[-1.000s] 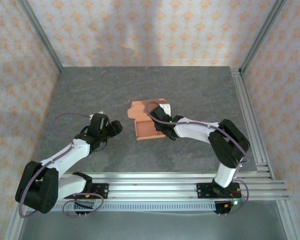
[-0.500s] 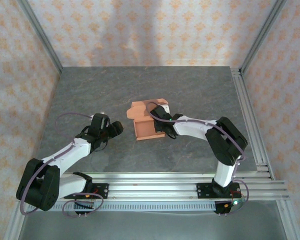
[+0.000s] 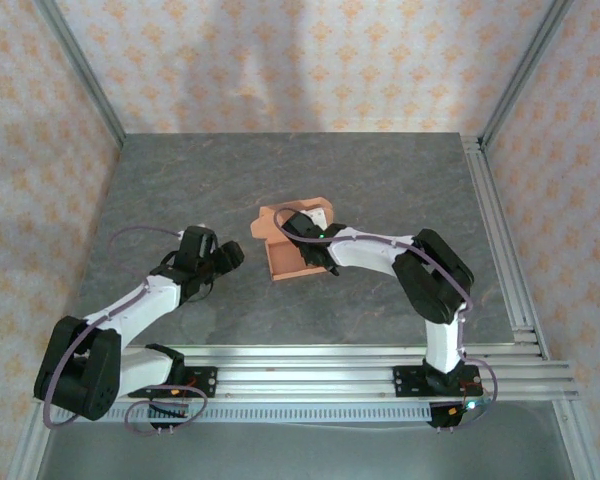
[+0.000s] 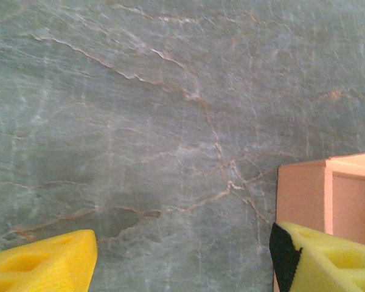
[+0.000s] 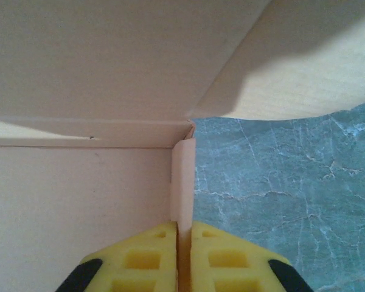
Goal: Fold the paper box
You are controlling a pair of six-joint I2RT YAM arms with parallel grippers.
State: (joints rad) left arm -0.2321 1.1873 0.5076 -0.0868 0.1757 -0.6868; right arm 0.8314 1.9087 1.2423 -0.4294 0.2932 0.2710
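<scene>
The paper box (image 3: 290, 262) is salmon-orange card, partly formed, lying mid-table with a flap raised at its far side. In the right wrist view its floor (image 5: 79, 201) lies to the left and an upright side wall runs between my yellow fingers. My right gripper (image 5: 184, 243) is shut on that wall; from above it (image 3: 292, 225) sits over the box's far part. My left gripper (image 3: 232, 256) is a short way left of the box, clear of it. In the left wrist view it (image 4: 182, 261) stands open over bare table, with the box's corner (image 4: 304, 188) just beyond the right finger (image 4: 328, 261).
The grey stone-look table (image 3: 280, 170) is ringed by patterned walls. Aluminium rails run along the near edge (image 3: 320, 365) and the right side (image 3: 500, 240). Metal frame posts (image 3: 80, 70) rise at the back corners.
My right gripper has stayed over the box's far part, turned and lowered slightly, and closed on a side wall. The box shifted slightly left. The left arm barely moved.
</scene>
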